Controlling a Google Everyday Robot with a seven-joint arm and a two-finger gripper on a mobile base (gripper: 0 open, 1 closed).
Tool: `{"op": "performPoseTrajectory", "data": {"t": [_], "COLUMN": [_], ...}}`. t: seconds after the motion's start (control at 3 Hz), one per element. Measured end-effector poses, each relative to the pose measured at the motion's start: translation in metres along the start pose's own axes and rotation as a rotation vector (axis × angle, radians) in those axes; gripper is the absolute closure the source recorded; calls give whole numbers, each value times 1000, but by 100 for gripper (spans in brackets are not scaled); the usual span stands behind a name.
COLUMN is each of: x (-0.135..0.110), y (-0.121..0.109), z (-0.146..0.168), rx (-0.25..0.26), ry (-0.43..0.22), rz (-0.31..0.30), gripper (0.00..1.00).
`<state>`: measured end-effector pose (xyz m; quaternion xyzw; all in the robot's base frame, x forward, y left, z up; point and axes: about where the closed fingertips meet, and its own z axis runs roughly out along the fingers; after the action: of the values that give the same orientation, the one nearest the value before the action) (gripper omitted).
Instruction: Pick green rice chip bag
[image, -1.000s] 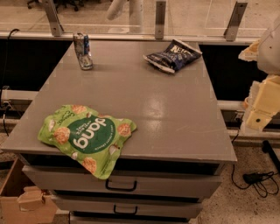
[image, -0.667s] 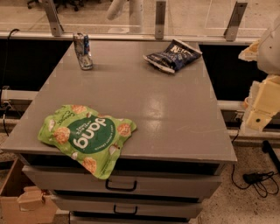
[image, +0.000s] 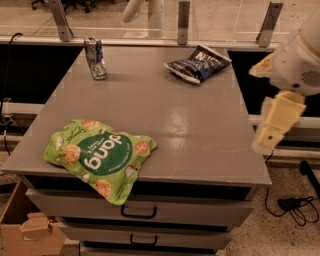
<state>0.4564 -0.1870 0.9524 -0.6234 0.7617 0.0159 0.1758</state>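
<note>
Setting: robot test area in a lab or office building. Evidence: grey cabinet (image: 200, 150) with handled drawers (image: 137, 212), used as a bench; glass partition (image: 220, 15) behind it on metal posts (image: 182, 22); speckled hard floor (image: 280, 240) with loose cables (image: 295, 205) at right; open cardboard box (image: 30, 232) on the floor, lower left; white robot arm (image: 305, 60) at the right edge, its cream gripper (image: 270, 135) hanging just past the cabinet top's right edge, higher than the top.
</note>
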Motion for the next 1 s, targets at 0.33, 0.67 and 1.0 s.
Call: {"op": "performPoseTrajectory", "data": {"t": [0.33, 0.67, 1.0], "x": [-61, -131, -131], "y": [-1, 16, 16], "z": [50, 84, 84], "rx": [-112, -221, -220], "ry": [-152, -294, -294], "rz": [-92, -168, -168], "gripper": [0, 0, 0]}}
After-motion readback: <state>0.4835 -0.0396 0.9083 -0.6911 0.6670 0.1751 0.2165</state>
